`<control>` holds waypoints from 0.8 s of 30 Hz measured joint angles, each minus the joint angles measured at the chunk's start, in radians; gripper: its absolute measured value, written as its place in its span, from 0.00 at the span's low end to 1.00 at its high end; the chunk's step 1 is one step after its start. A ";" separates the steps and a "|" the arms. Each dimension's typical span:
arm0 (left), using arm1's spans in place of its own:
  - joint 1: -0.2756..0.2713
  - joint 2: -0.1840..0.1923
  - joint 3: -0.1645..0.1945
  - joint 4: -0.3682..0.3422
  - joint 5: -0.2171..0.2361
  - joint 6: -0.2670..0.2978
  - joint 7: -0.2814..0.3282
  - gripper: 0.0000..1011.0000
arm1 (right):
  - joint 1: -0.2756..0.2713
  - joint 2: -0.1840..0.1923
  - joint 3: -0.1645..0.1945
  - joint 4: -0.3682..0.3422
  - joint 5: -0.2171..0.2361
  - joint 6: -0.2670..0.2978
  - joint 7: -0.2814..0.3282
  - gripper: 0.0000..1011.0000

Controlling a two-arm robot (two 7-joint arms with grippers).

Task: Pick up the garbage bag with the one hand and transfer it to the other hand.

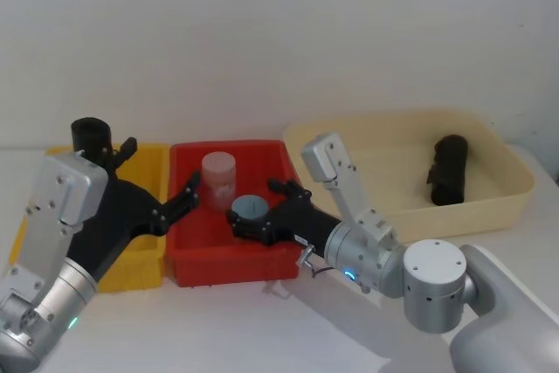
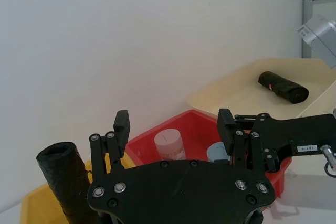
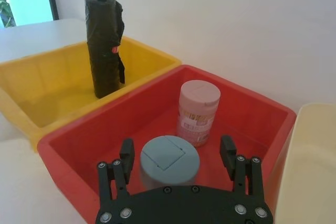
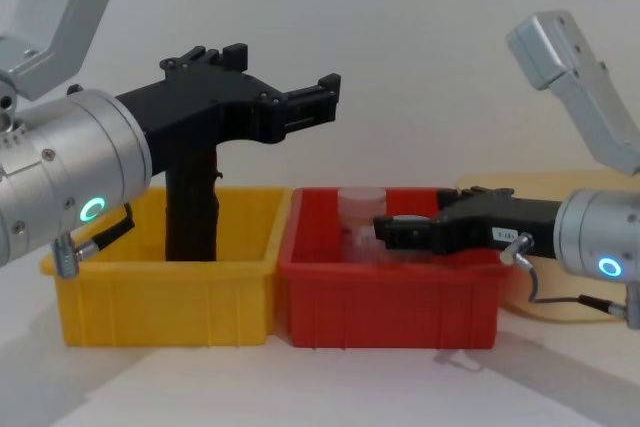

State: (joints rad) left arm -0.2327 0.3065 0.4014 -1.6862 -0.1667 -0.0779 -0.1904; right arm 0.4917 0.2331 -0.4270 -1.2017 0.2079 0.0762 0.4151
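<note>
A: Which step is this?

B: Pickup not made, I'd judge. The garbage bag (image 3: 104,43), a matte black, tightly rolled cylinder with a crinkled skin, stands upright in the yellow bin (image 3: 47,85), poking well above its wall.

A: And the left end effector (image 4: 305,97)?

B: Up above the seam between the yellow bin and the red bin (image 4: 385,297), forked fingers spread wide, nothing between them. The roll sits off to its outer side, not in the gap.

A: The right one?

B: The right end effector (image 3: 178,153) hangs low over the red bin, also wide, its fingers flanking the blue-lidded jar (image 3: 169,161) without touching as far as I can tell. A pink-capped jar (image 3: 197,111) stands behind it.

A: Next?

B: Probably the right closes on the blue-lidded jar. Note a second roll (image 1: 448,170) lying in the cream tray (image 1: 515,203).
</note>
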 joint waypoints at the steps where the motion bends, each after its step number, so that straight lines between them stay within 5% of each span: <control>1: 0.000 0.000 0.000 0.000 0.000 0.000 0.000 0.99 | 0.001 0.000 -0.001 0.001 0.000 0.001 0.000 0.99; 24: 0.000 0.000 0.000 0.000 0.000 0.000 0.000 0.99 | 0.017 -0.002 -0.019 0.014 -0.010 0.059 -0.006 0.95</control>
State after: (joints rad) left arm -0.2328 0.3065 0.4014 -1.6862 -0.1667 -0.0779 -0.1905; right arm 0.5091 0.2308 -0.4464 -1.1876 0.1980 0.1353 0.4093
